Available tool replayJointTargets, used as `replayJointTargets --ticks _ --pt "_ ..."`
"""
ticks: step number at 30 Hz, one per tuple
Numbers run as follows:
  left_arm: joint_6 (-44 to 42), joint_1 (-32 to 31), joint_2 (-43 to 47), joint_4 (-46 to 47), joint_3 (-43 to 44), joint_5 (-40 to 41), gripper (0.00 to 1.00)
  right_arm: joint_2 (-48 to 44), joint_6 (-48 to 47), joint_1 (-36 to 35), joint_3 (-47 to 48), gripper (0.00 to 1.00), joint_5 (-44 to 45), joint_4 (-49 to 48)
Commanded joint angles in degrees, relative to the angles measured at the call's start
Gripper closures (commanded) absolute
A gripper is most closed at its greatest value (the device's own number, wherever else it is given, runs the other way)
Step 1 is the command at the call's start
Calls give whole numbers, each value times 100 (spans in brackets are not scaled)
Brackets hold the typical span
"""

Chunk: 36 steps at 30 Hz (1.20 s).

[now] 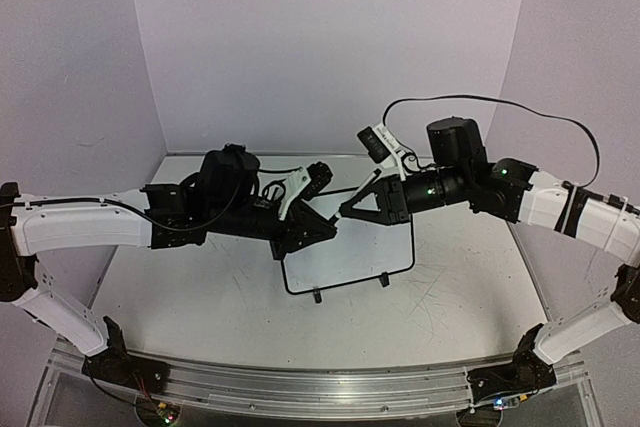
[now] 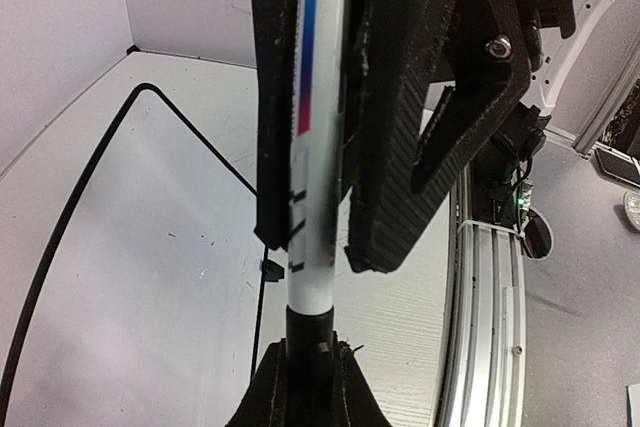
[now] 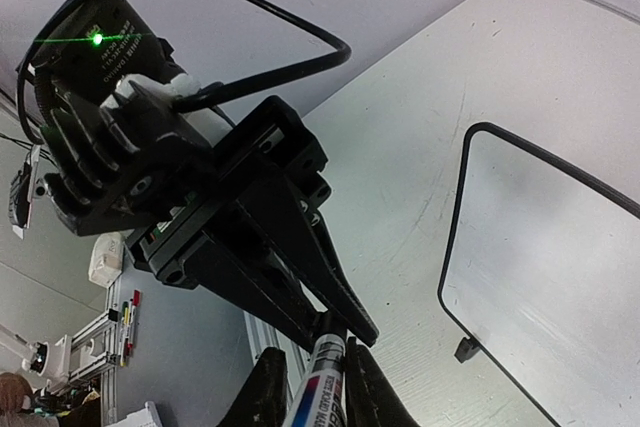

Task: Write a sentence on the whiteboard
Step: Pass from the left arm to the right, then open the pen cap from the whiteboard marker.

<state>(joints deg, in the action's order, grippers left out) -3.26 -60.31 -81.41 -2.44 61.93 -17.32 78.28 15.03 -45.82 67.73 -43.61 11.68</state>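
Note:
The whiteboard [image 1: 352,250] lies on the table, black-framed with two small feet, and its face is blank; no sentence shows. It also shows in the left wrist view [image 2: 120,267] and the right wrist view [image 3: 560,267]. Both grippers meet above its far side, tip to tip. My left gripper [image 1: 326,228] [image 2: 310,359] is shut on the black cap [image 2: 308,332] of the marker [image 2: 318,197]. My right gripper [image 1: 347,211] [image 3: 318,365] is shut on the marker's white labelled barrel [image 3: 320,392].
An aluminium rail [image 1: 300,387] runs along the table's near edge. A black cable [image 1: 540,112] loops above the right arm. White walls close the back and sides. The scuffed table [image 1: 460,297] stretches right of the board.

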Motion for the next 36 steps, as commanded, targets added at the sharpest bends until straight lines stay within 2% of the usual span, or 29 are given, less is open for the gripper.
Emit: replayJointTargets --ticks 1,4,10,13,16,17,20,22,33,36 --pt "-107 11 -7 -39 326 43 100 -107 -36 -13 -22 82 -65 -96" --pt "-93 9 -24 -35 355 8 100 -75 -28 -10 -23 83 -41 -96" --pt "-78 11 -83 -37 390 -36 100 -15 19 -16 -19 90 -40 -148" --pt "-67 11 -92 -26 398 -36 100 -32 60 -15 -48 100 10 -183" --pt "-15 11 -63 -29 399 24 100 -87 158 -20 -128 100 47 -335" --pt "27 11 -40 -29 399 99 96 -105 180 -14 -155 100 74 -371" --pt "51 11 84 16 331 188 72 -161 215 -13 -206 100 182 -410" --pt "70 11 139 76 290 178 65 -164 242 -12 -216 100 175 -435" --pt "89 13 14 109 334 197 98 -152 350 -19 -269 100 7 -588" --pt "80 11 -17 118 361 194 100 -123 353 -15 -268 97 -25 -598"
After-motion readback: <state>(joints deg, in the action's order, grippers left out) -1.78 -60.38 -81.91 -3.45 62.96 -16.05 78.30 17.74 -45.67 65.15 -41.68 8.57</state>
